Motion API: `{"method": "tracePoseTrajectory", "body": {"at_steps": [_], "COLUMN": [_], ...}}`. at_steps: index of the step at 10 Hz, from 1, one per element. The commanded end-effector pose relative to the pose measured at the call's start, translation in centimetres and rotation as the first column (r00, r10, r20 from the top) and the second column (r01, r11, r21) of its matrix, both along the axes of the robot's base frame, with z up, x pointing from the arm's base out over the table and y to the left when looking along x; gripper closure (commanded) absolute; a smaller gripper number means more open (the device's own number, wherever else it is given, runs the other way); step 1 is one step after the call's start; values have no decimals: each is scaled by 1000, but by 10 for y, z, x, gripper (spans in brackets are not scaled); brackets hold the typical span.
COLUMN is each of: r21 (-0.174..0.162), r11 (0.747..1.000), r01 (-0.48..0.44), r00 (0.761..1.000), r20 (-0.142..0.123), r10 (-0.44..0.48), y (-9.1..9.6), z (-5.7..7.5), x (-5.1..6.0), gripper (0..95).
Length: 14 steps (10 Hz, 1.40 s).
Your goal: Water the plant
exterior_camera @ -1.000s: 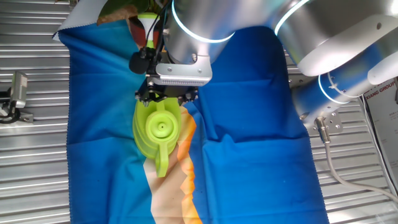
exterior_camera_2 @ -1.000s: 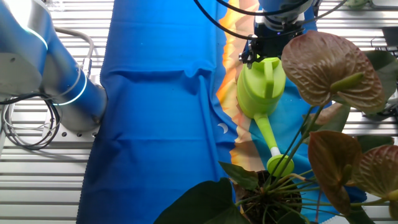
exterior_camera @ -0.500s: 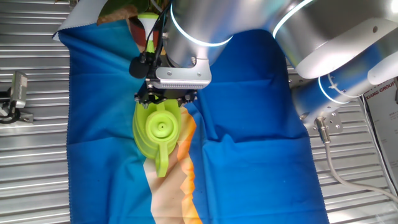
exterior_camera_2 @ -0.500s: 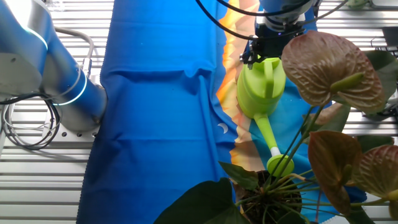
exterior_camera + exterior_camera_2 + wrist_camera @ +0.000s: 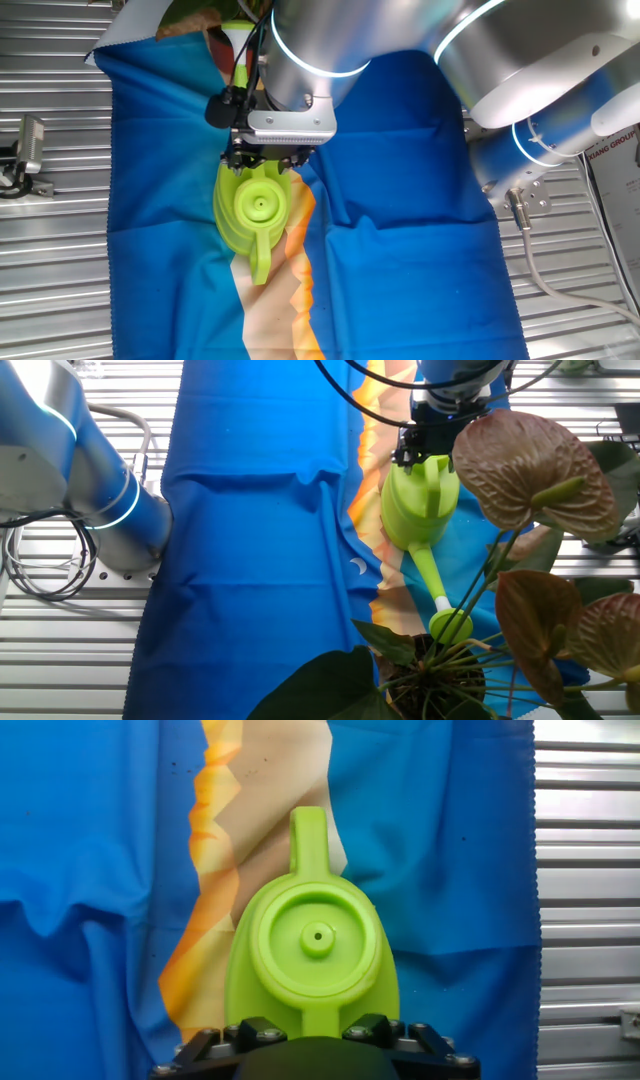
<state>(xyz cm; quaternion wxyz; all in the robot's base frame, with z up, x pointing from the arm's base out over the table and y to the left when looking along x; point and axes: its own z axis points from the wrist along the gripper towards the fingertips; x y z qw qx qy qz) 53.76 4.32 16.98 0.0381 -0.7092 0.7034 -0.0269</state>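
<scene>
Hand view: the pincer grips the top of the lime-green watering can, fingers closed on it. The can lies on a blue cloth covering the ribbed metal table. In the other fixed view, the plant stands near the can's funnel tip.

Lime-green watering can lies on a bright blue cloth banded orange and tan beneath the can. Near its spout, plant leaves show reddish-brown and dark green.
</scene>
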Motion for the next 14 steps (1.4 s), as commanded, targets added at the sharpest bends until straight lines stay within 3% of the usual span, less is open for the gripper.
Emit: {"method": "tracePoseTrajectory", "body": {"at_steps": [1,14], "r21": [0,10], "r11": [1000,1000], "r01": [4,17], "r00": [1000,1000], "r20": [2,15], "r10": [-4,-17], "y": [0,3], "z": [-1,-9], "x": [1,3], "gripper": [380,380]}}
